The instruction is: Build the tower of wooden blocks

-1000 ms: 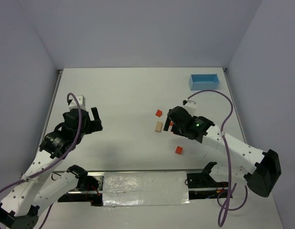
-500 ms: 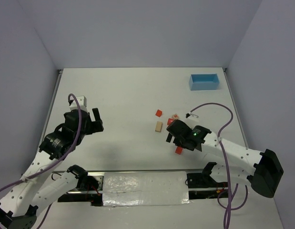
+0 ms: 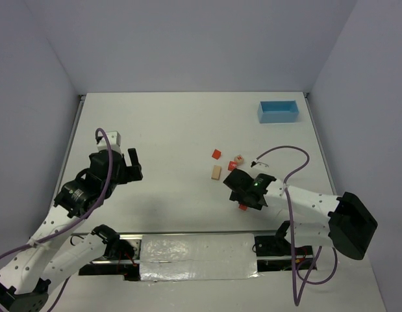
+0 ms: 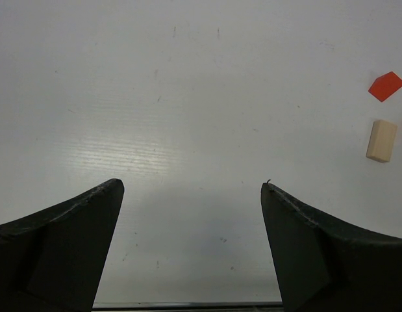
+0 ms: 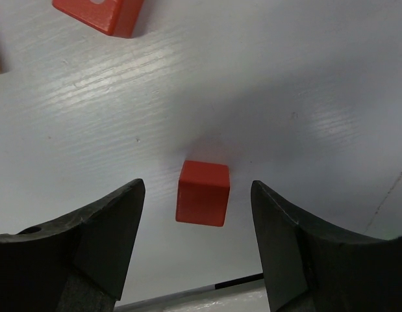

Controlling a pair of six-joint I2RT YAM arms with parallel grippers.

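Top external view: left end effector, released, hovers over open counter left of centre. Blocks lie singly right of centre, none stacked. Right end effector, released, straddles a red cube without touching it; from above this cube is largely hidden. Tray sits far right, near the counter edge.
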